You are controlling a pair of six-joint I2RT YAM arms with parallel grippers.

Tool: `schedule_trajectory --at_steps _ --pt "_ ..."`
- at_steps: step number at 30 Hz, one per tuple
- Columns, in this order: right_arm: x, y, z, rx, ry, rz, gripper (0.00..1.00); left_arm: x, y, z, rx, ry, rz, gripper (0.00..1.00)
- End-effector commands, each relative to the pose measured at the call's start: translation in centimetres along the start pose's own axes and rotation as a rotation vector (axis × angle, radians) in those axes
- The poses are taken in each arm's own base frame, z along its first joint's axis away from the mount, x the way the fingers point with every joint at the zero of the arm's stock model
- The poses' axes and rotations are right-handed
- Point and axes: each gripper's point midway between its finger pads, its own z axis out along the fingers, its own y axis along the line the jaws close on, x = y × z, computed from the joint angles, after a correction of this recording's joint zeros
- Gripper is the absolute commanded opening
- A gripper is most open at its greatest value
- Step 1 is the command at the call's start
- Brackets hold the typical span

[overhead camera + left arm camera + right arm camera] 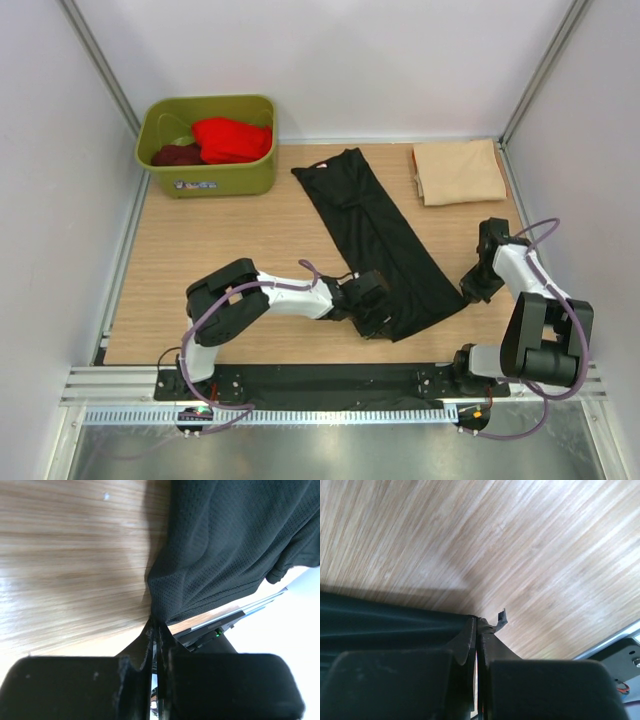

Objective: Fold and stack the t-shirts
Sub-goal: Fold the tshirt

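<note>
The black t-shirt [385, 235] lies folded lengthwise as a long strip running diagonally across the table. My left gripper [372, 318] is shut on its near left corner, seen in the left wrist view [156, 626] pinching black mesh cloth [225, 545]. My right gripper [472, 287] is shut on the near right corner; the right wrist view [477, 620] shows the black cloth [380, 615] and a small label [501, 617] at the tips. The beige t-shirt [458, 171] lies folded at the back right. The red t-shirt [232, 138] and maroon t-shirt [176, 154] lie in the tub.
The olive-green tub [210, 178] stands at the back left corner. White walls with metal posts enclose the wooden table [220, 240]. A metal rail [320, 385] runs along the near edge by the arm bases.
</note>
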Motion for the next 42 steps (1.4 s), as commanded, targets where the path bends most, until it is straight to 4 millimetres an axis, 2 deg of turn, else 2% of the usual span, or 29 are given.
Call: schedule_trajectory --at_steps 1,11,16,20,24,26,30,35,37,38,40,41,42 --pt "-1.1 -0.3 -1.8 0.000 -0.047 0.039 0.01 0.8 -1.0 -2.0 0.015 0.034 -0.008 0.00" --pt "-1.0 -0.5 -4.1 -0.031 -0.083 0.001 0.01 2.0 -4.3 -3.8 0.093 0.074 -0.001 0.00" --pt "-1.5 0.7 -4.8 -0.051 -0.108 -0.023 0.01 1.4 -4.1 -4.0 0.088 0.088 -0.009 0.00" --pt "-2.2 2.5 -5.3 -0.051 -0.127 -0.075 0.01 0.5 -3.8 -4.2 0.081 0.095 -0.015 0.00" --pt "-4.1 4.9 -6.6 -0.090 -0.162 -0.088 0.01 -1.9 -3.8 -5.2 0.075 0.071 -0.002 0.00" --pt "-4.6 5.9 -6.6 -0.096 -0.157 -0.107 0.01 -2.7 -3.3 -5.5 0.058 0.074 -0.006 0.00" --pt "-6.2 9.6 -8.3 -0.168 -0.205 -0.160 0.01 -4.9 -3.5 -6.0 0.074 0.076 -0.033 0.00" --pt "-7.5 12.4 -8.9 -0.226 -0.205 -0.191 0.01 -8.0 -4.6 -6.3 0.101 0.057 -0.049 0.00" --pt "-7.8 13.3 -8.4 -0.230 -0.191 -0.205 0.01 -9.0 -4.9 -6.3 0.107 0.054 -0.057 0.00" --pt "-8.3 14.0 -8.9 -0.250 -0.199 -0.214 0.01 -9.7 -5.2 -6.4 0.114 0.055 -0.062 0.00" --pt "-7.8 15.7 -8.6 -0.271 -0.175 -0.254 0.01 -10.5 -5.6 -6.4 0.121 0.051 -0.065 0.00" --pt "-8.3 16.5 -9.1 -0.286 -0.182 -0.257 0.01 -11.2 -5.5 -6.3 0.119 0.049 -0.070 0.00" --pt "-8.3 17.0 -8.6 -0.282 -0.169 -0.269 0.01 -11.5 -6.0 -6.5 0.128 0.048 -0.069 0.00"
